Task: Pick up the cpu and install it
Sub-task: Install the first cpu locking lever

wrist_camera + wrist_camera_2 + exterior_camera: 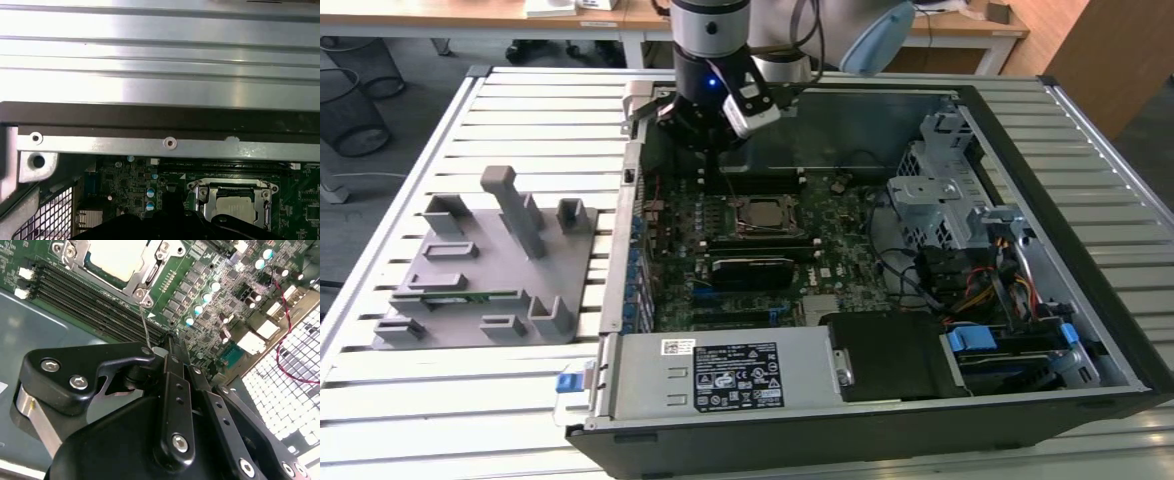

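I am hovering my end effector [707, 135] over the far part of the open computer case [1107, 330], just beside the socket [758, 215] on the motherboard [827, 265]. The cpu [117, 257] is already lying in that socket, its pale metal top framed by the metal bracket. In the second wrist view my fingers [172, 390] are pressed together with nothing between them.

As I judge it, the seating is done and the locking of the frame is what matters now. Doing it well means I am keeping clear of the chip's top and working only on the thin retention lever [145, 325], moving it steadily so the chip is not shifting.

The second wrist view is showing that lever rising beside my fingertips. The first wrist view is showing the case rim [170, 145]. The exterior view is showing the grey fixture tray [487, 265] on the slatted desk [454, 400].
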`<state>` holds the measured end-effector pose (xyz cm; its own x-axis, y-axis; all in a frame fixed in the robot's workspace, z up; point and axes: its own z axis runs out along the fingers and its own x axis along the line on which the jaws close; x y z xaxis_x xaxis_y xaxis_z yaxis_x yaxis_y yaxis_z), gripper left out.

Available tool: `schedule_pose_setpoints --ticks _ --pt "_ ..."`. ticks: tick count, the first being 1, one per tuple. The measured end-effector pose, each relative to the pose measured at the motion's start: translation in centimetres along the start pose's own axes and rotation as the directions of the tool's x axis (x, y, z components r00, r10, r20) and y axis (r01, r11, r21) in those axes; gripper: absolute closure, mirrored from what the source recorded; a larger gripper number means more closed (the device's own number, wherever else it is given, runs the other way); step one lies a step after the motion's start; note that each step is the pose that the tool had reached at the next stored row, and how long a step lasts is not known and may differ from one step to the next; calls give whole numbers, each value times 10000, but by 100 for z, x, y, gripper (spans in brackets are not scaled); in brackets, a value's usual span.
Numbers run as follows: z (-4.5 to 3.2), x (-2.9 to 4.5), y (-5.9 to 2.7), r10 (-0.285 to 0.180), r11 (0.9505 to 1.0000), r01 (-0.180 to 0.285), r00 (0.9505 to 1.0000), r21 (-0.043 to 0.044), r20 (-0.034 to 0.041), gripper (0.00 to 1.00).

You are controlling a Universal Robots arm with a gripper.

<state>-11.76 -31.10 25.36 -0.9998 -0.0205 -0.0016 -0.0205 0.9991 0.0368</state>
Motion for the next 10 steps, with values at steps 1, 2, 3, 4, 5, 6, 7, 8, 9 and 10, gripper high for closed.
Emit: schedule_pose_setpoints --ticks 1,2,3,4,5,6,7,8,9,10 --pt "0 -7 4 19 10000 -19 10000 -1 1 89" --pt "0 -18 8 35 10000 -35 10000 0 2 89" --pt "1 -33 10 43 10000 -43 10000 -2 3 89" --pt "1 -53 11 44 10000 -44 10000 -5 3 89" --pt "1 -76 12 44 10000 -44 10000 -6 2 89" --pt "1 -103 13 43 10000 -43 10000 -7 2 89" --pt "1 -127 14 43 10000 -43 10000 -7 2 89" --pt "1 -151 15 44 10000 -44 10000 -7 2 89" --pt "1 -176 15 44 10000 -44 10000 -7 3 89" --pt "1 -200 15 44 10000 -44 10000 -7 2 89"
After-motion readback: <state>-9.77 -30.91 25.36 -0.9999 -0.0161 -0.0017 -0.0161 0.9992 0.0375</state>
